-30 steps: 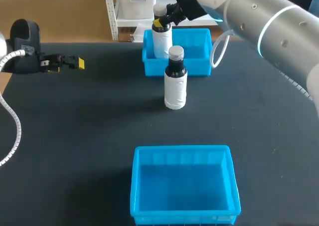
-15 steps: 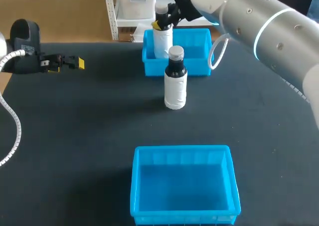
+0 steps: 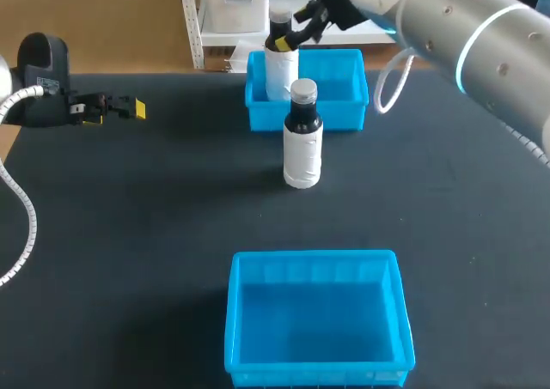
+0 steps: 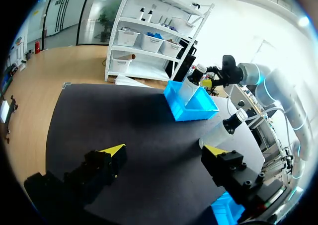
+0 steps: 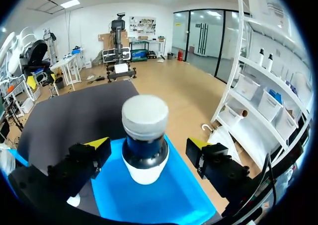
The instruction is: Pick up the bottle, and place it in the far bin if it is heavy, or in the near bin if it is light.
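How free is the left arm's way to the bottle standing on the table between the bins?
Probably yes. The left gripper is open, only bare table lies between it and the standing bottle, and the right gripper is away at the far bin.

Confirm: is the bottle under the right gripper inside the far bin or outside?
Inside, upright: the bottle stands within the far bin, blue floor around its base; right gripper open beside its cap.
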